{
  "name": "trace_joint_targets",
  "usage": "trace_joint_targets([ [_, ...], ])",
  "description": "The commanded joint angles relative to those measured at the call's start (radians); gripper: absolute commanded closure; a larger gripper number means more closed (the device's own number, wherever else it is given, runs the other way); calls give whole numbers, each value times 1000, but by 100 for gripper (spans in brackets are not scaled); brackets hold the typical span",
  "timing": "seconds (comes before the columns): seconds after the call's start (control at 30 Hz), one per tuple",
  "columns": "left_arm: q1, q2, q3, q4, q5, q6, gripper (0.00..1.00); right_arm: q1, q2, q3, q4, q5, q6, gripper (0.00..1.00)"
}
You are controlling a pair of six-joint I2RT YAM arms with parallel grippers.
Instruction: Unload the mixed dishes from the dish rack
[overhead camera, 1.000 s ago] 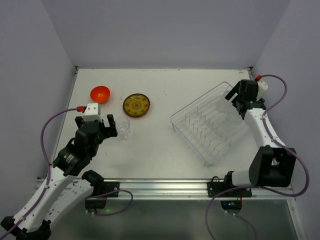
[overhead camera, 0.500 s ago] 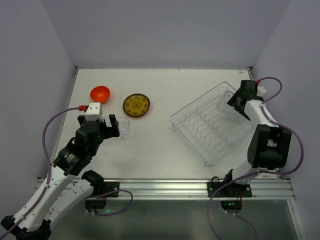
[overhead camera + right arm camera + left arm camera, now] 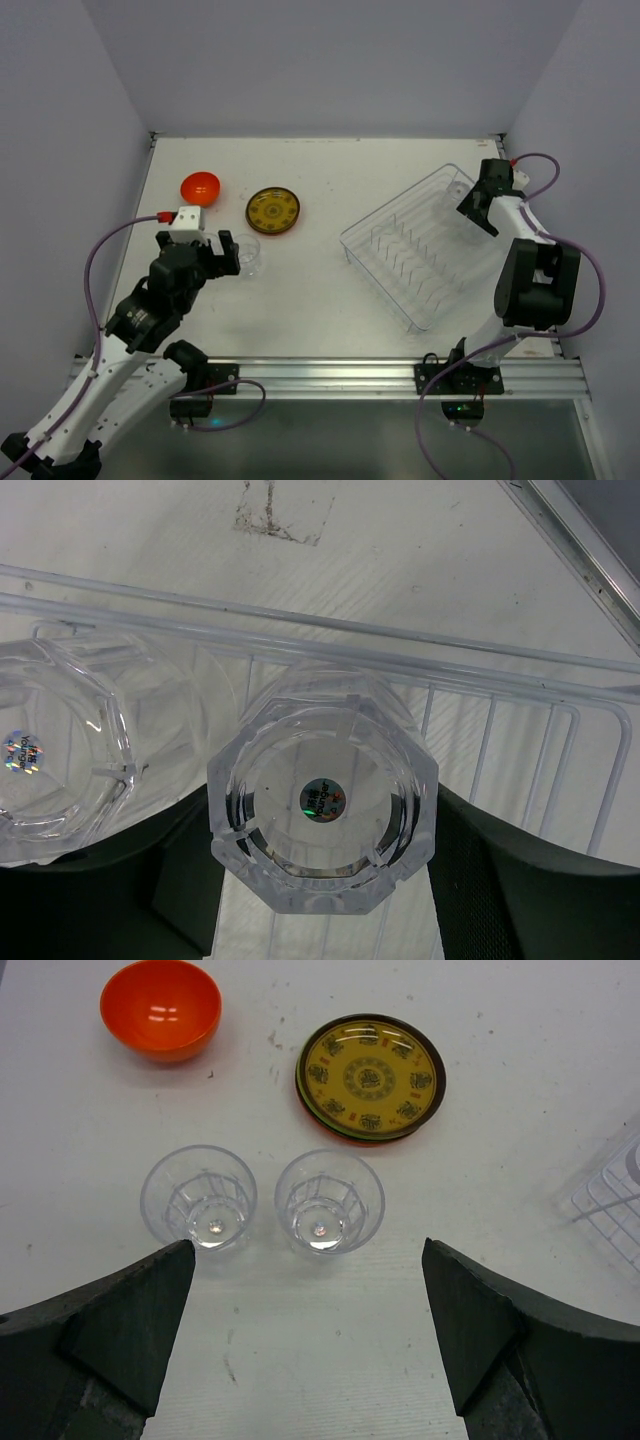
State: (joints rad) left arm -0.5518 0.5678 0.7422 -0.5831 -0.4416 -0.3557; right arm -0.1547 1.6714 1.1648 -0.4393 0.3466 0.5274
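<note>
Right pincer [image 3: 325, 870] is bracketing a clear plastic cup [image 3: 322, 780] sitting in the far corner of the dish rack [image 3: 392, 203]; a firm grip cannot be confirmed. Light, rigid and slick, it is likely calling for a gentle squeeze across its faceted wall. Left pincer [image 3: 308, 1290] is hanging wide open, empty.

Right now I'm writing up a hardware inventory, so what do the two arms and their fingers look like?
The left arm and right arm mix black joint housings with white links. A purple cable loops along each, ending in a red plug. The fingers are dark grey, wedge-shaped blocks.
</note>
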Motion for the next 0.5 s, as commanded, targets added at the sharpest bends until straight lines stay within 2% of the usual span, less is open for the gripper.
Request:
trace_joint_targets([
  [0.0, -8, -17, -3, 58, 21, 9, 0, -6, -22, 35, 39, 5, -15, 58],
  [0.13, -8, -31, -4, 58, 20, 9, 0, -5, -108, 0, 34, -18, -26, 83],
  [0.3, -10, -100, 25, 58, 112, 44, 0, -5, -287, -46, 2, -63, -27, 93],
  [0.33, -10, -141, 26, 65, 125, 50, 0, -3, -371, -57, 2, -78, -24, 94],
  [0.43, -10, -198, 43, 83, 213, 52, 0, 18, -516, -123, 57, -200, -18, 100],
  [0.47, -10, -206, 51, 103, 309, 23, 0, 42, -610, -181, 98, -292, -30, 100],
])
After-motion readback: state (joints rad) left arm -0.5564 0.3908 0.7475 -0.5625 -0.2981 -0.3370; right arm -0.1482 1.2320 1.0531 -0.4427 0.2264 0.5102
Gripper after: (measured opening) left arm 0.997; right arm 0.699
